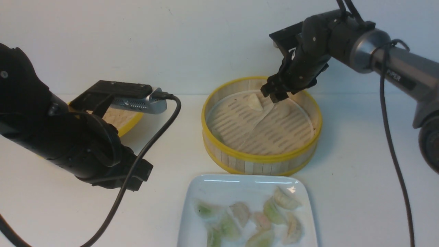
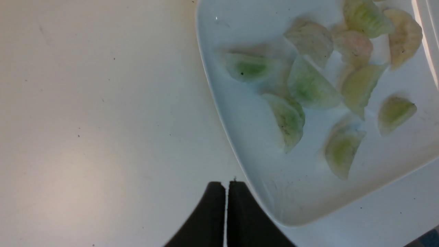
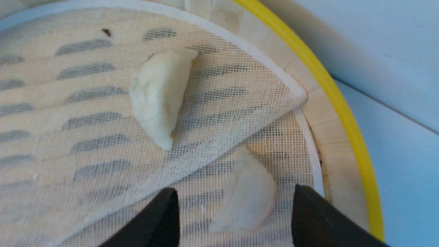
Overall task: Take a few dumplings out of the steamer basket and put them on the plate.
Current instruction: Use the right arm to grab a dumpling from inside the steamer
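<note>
The steamer basket stands at the table's middle, its whitish liner partly folded over. One cream dumpling lies on the folded liner, also seen in the right wrist view. A second pale dumpling lies near the basket's wall, on top of the mesh. My right gripper is open just above it, one finger on each side, also seen in the right wrist view. The plate in front holds several dumplings. My left gripper is shut and empty beside the plate's edge.
The flat woven lid lies at the back left, mostly hidden behind my left arm. A black cable loops from the left wrist over the table. A white wall stands close behind the basket.
</note>
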`<state>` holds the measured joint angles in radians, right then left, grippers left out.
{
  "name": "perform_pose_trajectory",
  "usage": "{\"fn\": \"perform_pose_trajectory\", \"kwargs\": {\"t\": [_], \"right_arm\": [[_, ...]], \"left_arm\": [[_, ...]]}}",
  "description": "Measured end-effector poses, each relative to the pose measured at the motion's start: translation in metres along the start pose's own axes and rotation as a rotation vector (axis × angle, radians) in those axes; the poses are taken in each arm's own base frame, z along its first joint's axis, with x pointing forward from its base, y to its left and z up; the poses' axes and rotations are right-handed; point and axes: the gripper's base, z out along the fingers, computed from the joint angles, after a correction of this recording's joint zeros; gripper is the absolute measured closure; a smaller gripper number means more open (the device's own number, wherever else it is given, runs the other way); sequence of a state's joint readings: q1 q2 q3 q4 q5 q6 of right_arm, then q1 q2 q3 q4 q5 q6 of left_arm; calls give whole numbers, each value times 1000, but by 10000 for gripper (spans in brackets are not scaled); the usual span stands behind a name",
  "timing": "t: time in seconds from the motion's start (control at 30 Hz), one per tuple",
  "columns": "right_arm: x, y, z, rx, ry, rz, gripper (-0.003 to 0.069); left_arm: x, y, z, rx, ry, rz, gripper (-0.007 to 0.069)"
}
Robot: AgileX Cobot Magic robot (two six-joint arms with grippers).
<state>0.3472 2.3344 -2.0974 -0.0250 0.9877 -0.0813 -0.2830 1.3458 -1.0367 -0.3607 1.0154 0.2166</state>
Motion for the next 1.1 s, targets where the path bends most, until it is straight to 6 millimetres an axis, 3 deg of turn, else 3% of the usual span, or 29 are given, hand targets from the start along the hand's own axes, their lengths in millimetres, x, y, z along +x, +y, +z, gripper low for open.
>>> {"fn": "perform_pose_trajectory", "kwargs": {"t": [0.13, 0.23, 0.43, 0.57, 0.77, 0.83, 1.03, 1.1], "right_arm": [[9, 2, 24, -3, 39, 10, 249], [12, 2, 31, 2, 53, 22, 253], [14, -1, 31, 5, 71, 41, 459], [15, -3, 23, 2, 105, 41, 453], [-3, -8, -41, 16, 31, 43, 453], [-10, -10, -82, 22, -8, 40, 453], [-8, -3, -167, -76, -75, 53, 453], [1, 3, -182, -129, -73, 64, 453]], "left_arm": [[0, 0, 0, 0, 0, 0, 631], [0, 0, 0, 0, 0, 0, 631], [0, 0, 0, 0, 0, 0, 631], [0, 0, 0, 0, 0, 1, 631], [0, 0, 0, 0, -2, 1, 631], [-1, 0, 0, -1, -7, 0, 631], [-2, 0, 0, 2, -26, -4, 631], [-3, 0, 0, 2, -28, -4, 631]]}}
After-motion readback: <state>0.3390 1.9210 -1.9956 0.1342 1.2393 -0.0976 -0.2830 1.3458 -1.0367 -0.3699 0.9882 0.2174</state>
